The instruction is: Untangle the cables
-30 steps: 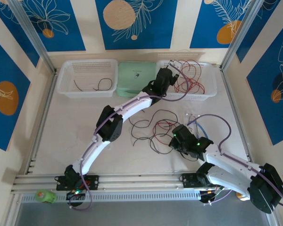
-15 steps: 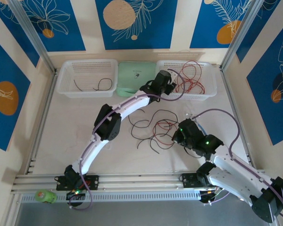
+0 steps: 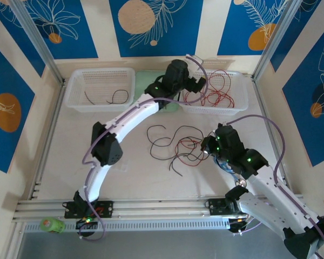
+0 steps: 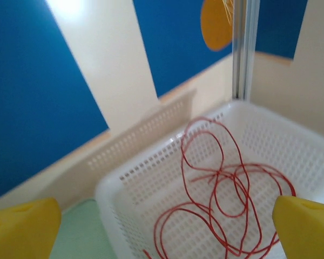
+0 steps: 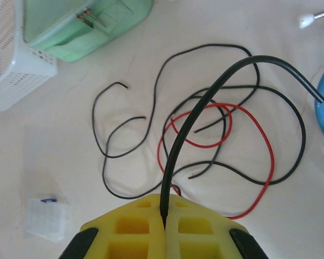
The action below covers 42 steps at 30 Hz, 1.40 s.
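With the left gripper point(image 4: 162, 229) spread wide over the red cables point(image 3: 213, 96) in the basket point(image 4: 129, 178), the right gripper point(image 5: 164, 226), pinching a black cable point(image 5: 205, 97) above the tangle point(image 3: 175, 145) on the worktop point(image 3: 124, 167), probably needed a slow lift so the loops slid free rather than tightening.

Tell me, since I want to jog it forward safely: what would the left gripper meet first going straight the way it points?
Most likely the red cables lying in the white basket, ahead of the open left gripper. Depth is unclear; the basket's near rim could come first.
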Each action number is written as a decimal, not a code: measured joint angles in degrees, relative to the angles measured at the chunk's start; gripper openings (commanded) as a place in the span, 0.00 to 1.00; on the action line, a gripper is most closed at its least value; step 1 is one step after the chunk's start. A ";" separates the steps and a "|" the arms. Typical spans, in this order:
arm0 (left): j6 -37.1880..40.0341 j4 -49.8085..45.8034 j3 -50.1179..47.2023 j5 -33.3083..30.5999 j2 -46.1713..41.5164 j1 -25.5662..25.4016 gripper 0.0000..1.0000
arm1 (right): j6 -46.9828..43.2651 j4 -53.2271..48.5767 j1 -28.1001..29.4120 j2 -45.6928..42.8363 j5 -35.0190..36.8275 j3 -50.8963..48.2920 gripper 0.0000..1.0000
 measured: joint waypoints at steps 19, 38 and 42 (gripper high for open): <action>-13.40 -6.95 -51.54 -14.82 -52.00 2.12 1.00 | -18.36 5.25 -4.00 7.17 -21.88 21.11 0.00; -30.99 -33.62 -60.81 -18.27 -73.75 8.35 1.00 | -40.98 31.76 -1.27 46.10 -40.70 55.56 0.00; -31.85 -34.97 -61.86 -17.57 -74.93 8.35 1.00 | -40.98 36.30 -0.50 57.92 -42.27 66.93 0.00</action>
